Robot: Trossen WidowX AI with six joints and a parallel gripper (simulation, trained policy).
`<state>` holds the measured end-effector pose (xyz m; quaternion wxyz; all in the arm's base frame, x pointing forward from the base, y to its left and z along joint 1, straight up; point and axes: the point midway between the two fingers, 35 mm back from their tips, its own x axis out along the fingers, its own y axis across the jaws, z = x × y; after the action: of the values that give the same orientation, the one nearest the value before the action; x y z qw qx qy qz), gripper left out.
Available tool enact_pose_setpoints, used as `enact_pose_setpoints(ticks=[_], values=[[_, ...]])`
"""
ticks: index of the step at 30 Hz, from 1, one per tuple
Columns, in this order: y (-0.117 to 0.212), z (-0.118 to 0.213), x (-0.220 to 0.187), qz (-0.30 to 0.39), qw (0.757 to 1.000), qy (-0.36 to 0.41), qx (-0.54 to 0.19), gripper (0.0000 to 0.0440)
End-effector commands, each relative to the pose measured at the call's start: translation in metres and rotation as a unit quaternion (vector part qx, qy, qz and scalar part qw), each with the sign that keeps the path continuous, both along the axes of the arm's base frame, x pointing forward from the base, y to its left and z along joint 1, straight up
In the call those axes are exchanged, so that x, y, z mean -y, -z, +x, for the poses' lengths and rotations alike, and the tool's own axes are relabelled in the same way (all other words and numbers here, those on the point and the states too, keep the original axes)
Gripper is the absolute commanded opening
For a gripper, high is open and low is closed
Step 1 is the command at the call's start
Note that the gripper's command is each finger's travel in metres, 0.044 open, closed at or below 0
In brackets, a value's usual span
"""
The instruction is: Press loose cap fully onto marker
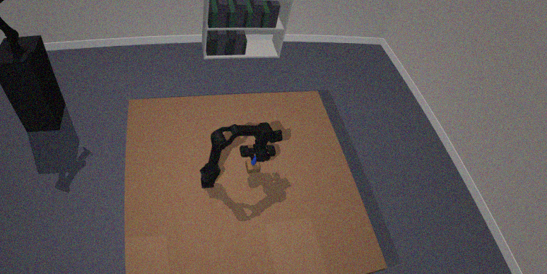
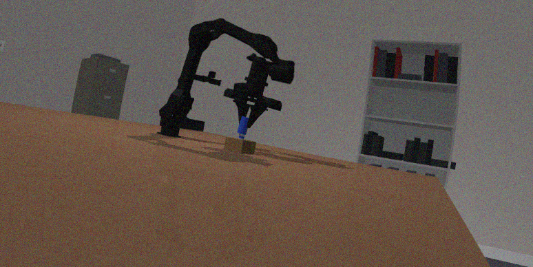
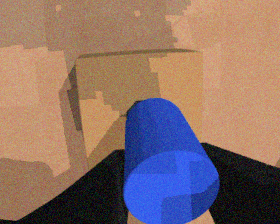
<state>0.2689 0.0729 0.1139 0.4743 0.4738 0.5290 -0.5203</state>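
Near the middle of the exterior view, the gripper [image 1: 254, 158] [image 2: 246, 120] [image 3: 160, 157] grips the blue cap [image 1: 254, 160] [image 2: 242, 125] [image 3: 166, 150] over the marker [image 2: 241, 137], which stands in the block [image 1: 254, 169] [image 2: 233, 145] [image 3: 181, 85]. Best press straight down along the marker, grip firm, until it seats; open only then.

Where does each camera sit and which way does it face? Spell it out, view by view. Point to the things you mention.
Top: high above the table [image 1: 172, 215], facing steeply down; whole arm [image 1: 216, 149] shows.
Exterior: low beside the table [image 2: 186, 209], facing across it; whole arm [image 2: 188, 67] shows.
Wrist: on the hand, facing along the dark fingers at the holder block [image 3: 181, 90].
Top and exterior share the arm and blue cap [image 1: 254, 160] [image 2: 242, 125] [image 3: 156, 140].
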Motion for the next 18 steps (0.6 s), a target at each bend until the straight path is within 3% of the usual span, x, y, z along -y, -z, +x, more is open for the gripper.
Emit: enact_pose_setpoints(ticks=[1, 10, 11, 18], values=[[0.0182, -0.0070, 0.0003, -0.002, 1.000, -0.007, -0.026, 0.0004], [0.0200, -0.0070, 0.0004, -0.002, 1.000, -0.009, -0.026, 0.0009], [0.0207, -0.0074, 0.0007, -0.002, 1.000, -0.010, -0.027, 0.0036], [0.0267, -0.0087, 0.0035, -0.005, 0.999, -0.021, -0.029, 0.0048]])
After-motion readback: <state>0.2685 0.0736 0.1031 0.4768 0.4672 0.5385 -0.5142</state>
